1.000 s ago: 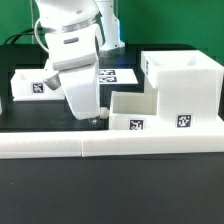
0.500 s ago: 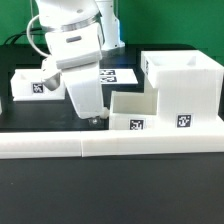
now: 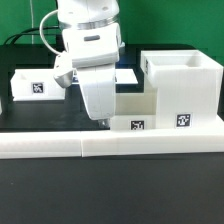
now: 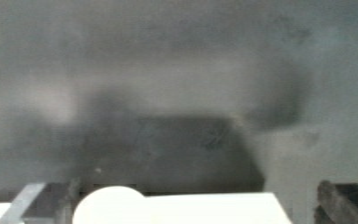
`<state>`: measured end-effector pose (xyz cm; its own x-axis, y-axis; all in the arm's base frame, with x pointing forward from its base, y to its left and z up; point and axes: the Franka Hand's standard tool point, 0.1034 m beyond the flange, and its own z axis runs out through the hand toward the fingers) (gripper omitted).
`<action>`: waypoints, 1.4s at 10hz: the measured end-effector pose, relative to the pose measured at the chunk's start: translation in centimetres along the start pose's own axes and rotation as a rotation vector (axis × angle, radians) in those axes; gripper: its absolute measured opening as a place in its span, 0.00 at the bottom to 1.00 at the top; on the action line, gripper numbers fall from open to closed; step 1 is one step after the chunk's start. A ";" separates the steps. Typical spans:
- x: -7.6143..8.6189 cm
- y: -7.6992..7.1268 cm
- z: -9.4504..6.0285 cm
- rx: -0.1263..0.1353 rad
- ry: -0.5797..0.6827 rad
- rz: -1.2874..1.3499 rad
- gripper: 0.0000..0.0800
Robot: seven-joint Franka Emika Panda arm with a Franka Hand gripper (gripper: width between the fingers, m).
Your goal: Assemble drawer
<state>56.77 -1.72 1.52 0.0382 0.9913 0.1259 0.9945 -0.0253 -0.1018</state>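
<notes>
The drawer's large white housing (image 3: 186, 84) stands at the exterior view's right, with a tag on its front. A small open-top tray (image 3: 138, 110) sits against its left side. A second tray (image 3: 32, 83) lies at the far left. My gripper (image 3: 103, 119) hangs at the near left corner of the small tray. The wrist view is blurred. It shows my gripper (image 4: 197, 206) open, with dark fingers (image 4: 44, 204) far apart. A white rounded part (image 4: 167, 208) lies between them right beside the left finger.
A long low white bar (image 3: 110, 147) runs along the table's front edge. The marker board (image 3: 128, 76) lies behind my arm, mostly hidden. The table top is black (image 3: 40, 112).
My arm has moved slightly toward the exterior view's right, still at the small tray's left corner, and now covers most of the marker board.
</notes>
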 end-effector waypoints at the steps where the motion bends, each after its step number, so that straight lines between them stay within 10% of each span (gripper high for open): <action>1: 0.0 0.0 0.0 0.000 0.000 -0.001 0.81; 9: 5.2 1.3 0.2 -0.009 0.020 -0.071 0.81; 14: 3.0 0.0 -0.6 -0.020 -0.002 0.077 0.81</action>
<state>56.91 1.15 2.50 0.1147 0.9865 0.1167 0.9903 -0.1043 -0.0919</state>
